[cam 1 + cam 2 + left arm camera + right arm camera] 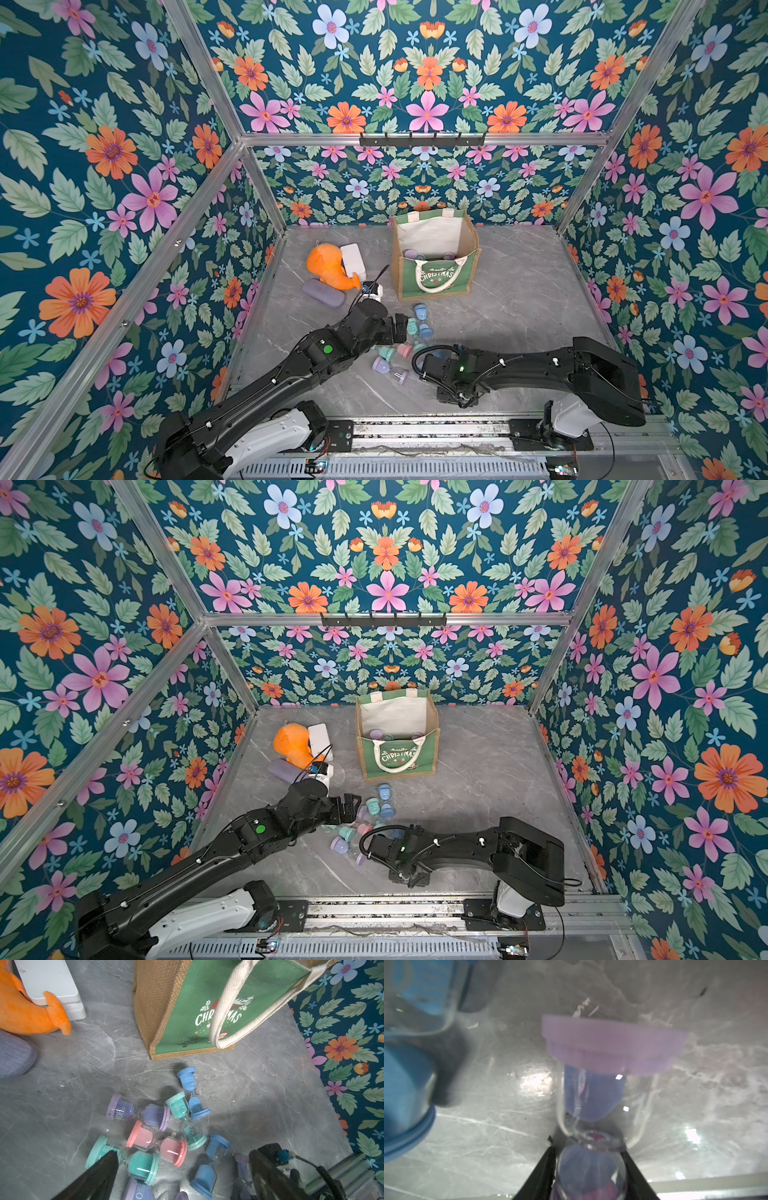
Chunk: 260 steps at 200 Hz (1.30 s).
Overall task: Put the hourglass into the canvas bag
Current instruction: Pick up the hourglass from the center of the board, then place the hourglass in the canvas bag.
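Observation:
The canvas bag (436,276) (399,760) stands open at the back of the table, green front with white "CHRISTMAS" print, also seen in the left wrist view (187,1012). A few hourglasses lie inside it (411,253). Several pastel hourglasses (411,336) (155,1142) lie in a heap in front of the bag. My right gripper (586,1149) is down at the heap's near right side, shut on the lower bulb of a purple hourglass (612,1043). My left gripper (401,322) (182,1153) hovers open over the heap's left side, holding nothing.
An orange plush toy (328,266), a white box (353,255) and a grey-purple case (323,292) crowd the table's back left. A black hook rail (422,139) hangs on the rear frame. Floral walls close three sides.

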### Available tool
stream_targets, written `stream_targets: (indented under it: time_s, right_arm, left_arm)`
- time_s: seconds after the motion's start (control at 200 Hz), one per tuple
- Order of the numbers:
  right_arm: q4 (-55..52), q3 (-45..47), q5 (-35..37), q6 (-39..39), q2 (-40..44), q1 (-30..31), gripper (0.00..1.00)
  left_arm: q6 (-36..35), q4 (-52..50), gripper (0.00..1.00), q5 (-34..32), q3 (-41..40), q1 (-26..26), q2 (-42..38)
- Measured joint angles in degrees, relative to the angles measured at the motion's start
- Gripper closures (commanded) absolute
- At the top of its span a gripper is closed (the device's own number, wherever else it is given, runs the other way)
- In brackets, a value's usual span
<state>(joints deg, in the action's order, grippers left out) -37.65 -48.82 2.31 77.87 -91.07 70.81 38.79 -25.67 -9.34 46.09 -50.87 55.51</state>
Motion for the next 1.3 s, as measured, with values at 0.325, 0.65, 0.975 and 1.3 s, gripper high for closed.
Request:
stream_targets:
  time_s: [0.325, 0.65, 0.975, 1.3]
  right_arm:
    - [3.19, 0.68, -0.61, -0.50, 2.03, -0.09, 0.72]
    - [2.95, 0.72, 1.27, -2.97, 9.94, -3.54, 0.75]
    - [-2.84, -5.70, 7.19, -10.49, 23.56, -11.56, 0.75]
    - [-5.86, -23.80, 8.76, -26.49, 21.22, -22.64, 0.76]
  left_arm:
    - [0.00, -0.04, 0.00, -0.22, 0.02, 0.00, -0.96]
    - [-0.42, -0.02, 0.00, -0.79, 1.90, 0.00, -0.46]
    - [-3.19, 0.85, 0.00, -2.97, 8.39, 0.20, 3.04]
    - [-7.30, 4.28, 0.00, -4.87, 17.29, 2.19, 9.64]
